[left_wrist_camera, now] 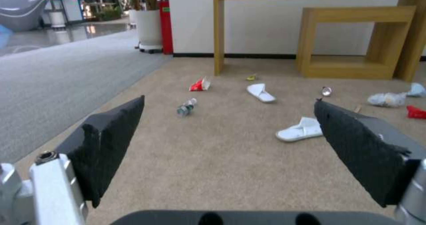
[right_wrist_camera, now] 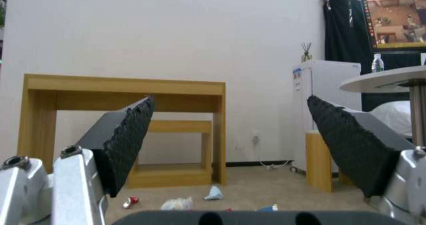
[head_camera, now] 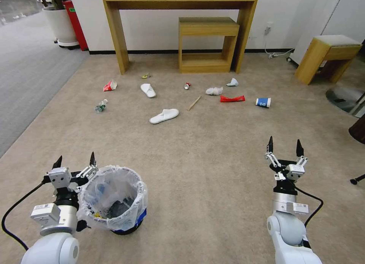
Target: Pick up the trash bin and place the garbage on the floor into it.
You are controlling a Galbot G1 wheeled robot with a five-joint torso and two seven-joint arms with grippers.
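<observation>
The trash bin stands on the floor near your left gripper, whose jaws are spread wide with nothing held; your right gripper hovers well apart, equally wide and bare. Judge the bin light but its crinkled liner slippery and soft: take the rigid rim, not loose plastic. The garbage, such as the near slipper, lies far ahead.

Crinkled translucent plastic liner in trash bin, short-pile carpet floor
</observation>
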